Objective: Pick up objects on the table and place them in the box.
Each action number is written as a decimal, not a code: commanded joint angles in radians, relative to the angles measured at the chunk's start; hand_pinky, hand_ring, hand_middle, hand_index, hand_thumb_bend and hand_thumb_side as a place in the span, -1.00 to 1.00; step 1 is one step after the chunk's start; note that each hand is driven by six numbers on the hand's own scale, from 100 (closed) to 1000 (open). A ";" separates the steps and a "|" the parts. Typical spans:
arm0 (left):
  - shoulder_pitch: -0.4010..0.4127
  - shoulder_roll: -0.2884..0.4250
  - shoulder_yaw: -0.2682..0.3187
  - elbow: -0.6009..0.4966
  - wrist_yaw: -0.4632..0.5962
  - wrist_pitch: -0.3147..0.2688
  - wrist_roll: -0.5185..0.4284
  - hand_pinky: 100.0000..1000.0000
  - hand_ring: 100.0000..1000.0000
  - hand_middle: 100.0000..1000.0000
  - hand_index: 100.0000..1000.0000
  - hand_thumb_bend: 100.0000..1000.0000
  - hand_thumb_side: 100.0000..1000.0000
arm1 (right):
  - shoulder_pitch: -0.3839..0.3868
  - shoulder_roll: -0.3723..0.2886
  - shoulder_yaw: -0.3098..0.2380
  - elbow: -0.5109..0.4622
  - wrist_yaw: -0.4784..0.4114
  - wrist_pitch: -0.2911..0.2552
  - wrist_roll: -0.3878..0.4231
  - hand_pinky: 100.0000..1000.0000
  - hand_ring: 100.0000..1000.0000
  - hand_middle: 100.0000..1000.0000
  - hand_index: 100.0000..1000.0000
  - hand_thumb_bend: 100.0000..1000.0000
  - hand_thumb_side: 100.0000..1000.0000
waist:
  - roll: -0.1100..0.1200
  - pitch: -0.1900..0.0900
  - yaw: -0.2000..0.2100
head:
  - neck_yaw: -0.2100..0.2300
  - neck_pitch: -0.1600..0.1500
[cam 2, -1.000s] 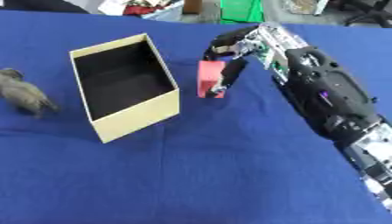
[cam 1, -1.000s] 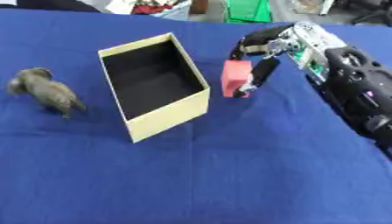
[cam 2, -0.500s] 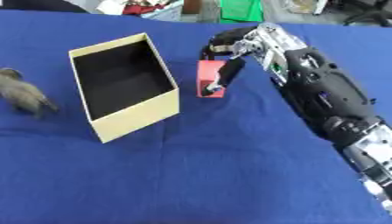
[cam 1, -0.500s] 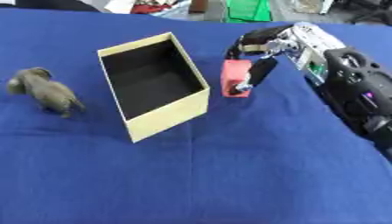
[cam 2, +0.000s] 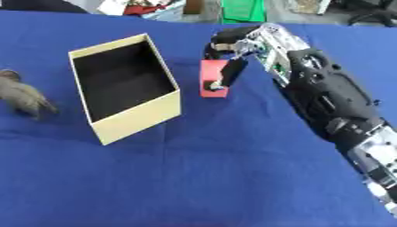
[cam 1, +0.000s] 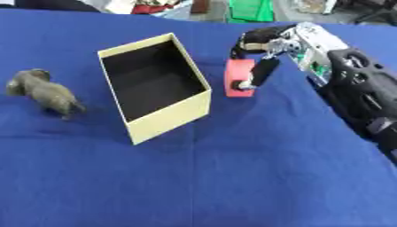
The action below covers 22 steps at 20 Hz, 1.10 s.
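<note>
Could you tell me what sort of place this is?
Probably a lab or workshop test bench: a table under a blue cloth, a few props, namely an open box, a red block and an animal figure, and clutter behind.

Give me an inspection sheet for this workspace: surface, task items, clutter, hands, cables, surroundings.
Surface: blue cloth-covered table, lying flat.
Job's things: open cream cardboard box with dark inside, nothing seen in it; red block to the box's right, outside it; grey-brown animal figure to the box's left, standing on the cloth.
Clutter: nothing seen on the table.
Hands: right hand with fingers curled round the red block; left hand not in view.
Cables: nothing seen.
Surroundings: green object and red items beyond the far edge.
</note>
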 commanded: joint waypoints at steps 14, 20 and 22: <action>-0.015 0.010 0.002 -0.016 0.001 -0.002 -0.003 -0.26 0.31 0.26 0.46 -0.44 1.00 | -0.047 -0.029 -0.019 -0.071 -0.076 0.041 0.007 0.40 0.46 -0.14 0.29 -1.00 -1.00 | 0.006 -0.023 0.003 | -0.002 -0.013; -0.017 0.015 0.003 -0.016 0.000 -0.003 -0.001 -0.26 0.31 0.26 0.46 -0.44 1.00 | -0.073 -0.054 -0.029 -0.172 -0.145 0.073 0.023 0.40 0.45 -0.13 0.29 -1.00 -1.00 | 0.002 -0.025 0.004 | -0.002 -0.011; -0.018 0.016 0.003 -0.016 0.000 -0.003 0.000 -0.26 0.31 0.26 0.46 -0.44 1.00 | -0.082 -0.060 -0.037 -0.215 -0.179 0.091 0.030 0.41 0.44 -0.13 0.30 -1.00 -1.00 | 0.001 -0.024 0.005 | -0.004 -0.009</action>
